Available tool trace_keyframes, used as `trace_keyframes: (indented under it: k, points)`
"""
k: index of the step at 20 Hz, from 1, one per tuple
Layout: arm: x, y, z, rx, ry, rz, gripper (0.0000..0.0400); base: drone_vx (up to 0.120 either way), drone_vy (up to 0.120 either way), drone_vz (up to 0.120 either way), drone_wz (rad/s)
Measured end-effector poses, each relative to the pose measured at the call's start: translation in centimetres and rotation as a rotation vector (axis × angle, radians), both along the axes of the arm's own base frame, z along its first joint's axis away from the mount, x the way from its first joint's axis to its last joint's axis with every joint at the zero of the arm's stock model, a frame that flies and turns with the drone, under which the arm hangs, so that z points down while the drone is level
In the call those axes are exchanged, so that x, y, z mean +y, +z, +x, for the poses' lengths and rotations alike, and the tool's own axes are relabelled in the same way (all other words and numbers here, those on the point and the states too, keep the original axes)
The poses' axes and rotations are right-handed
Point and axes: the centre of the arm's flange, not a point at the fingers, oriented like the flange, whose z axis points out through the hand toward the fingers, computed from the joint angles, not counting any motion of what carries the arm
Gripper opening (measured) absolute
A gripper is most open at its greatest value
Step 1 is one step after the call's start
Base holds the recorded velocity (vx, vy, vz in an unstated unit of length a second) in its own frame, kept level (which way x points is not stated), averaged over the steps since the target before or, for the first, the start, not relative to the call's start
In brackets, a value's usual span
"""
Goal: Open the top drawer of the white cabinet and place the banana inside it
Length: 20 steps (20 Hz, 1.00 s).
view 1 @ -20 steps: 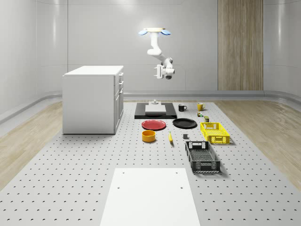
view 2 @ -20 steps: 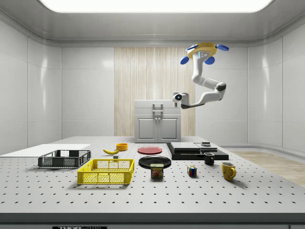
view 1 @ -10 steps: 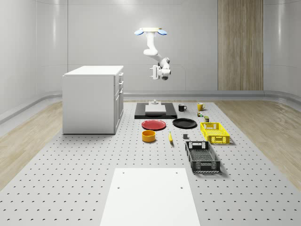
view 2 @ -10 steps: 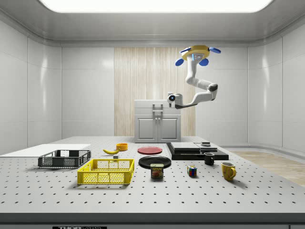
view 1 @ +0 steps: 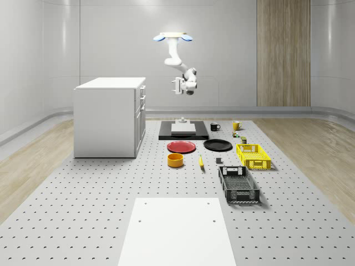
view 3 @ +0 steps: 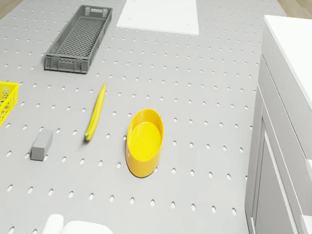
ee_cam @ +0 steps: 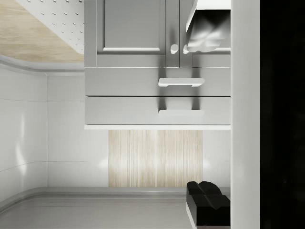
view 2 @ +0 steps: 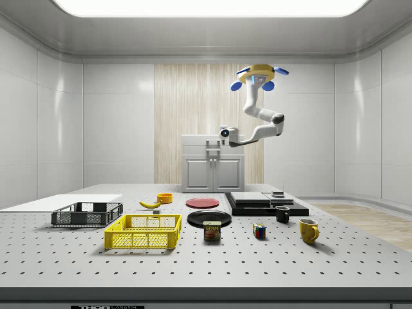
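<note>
I hover off the white cabinet (view 1: 110, 116) front, approaching its top drawer handle (ee_cam: 181, 113) at twelve o'clock; my claw (view 1: 176, 86), grip state unreadable, must next reach and close on it.

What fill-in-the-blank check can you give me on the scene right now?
The banana lies on the table between the yellow bowl and the small ____ block.
The white cabinet's top drawer is ____.
The drone hovers above the ____ platform.
The mesh crate beside the black one is ____.

Missing words: grey; closed; black; yellow
</note>
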Motion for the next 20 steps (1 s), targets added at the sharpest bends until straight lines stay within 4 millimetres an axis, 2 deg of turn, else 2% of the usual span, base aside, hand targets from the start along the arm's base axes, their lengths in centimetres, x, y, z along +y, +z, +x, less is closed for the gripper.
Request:
trace_keyframes:
  k: [12,18,20]
  points:
    - [0.00,0.00,0.00,0.000,0.000,0.000,0.0400,0.000,-0.120,0.000,0.000]
    - [0.00,0.00,0.00,0.000,0.000,0.000,0.0400,0.120,-0.120,0.000,0.000]
    - [0.00,0.00,0.00,0.000,0.000,0.000,0.0400,0.040,-0.120,0.000,0.000]
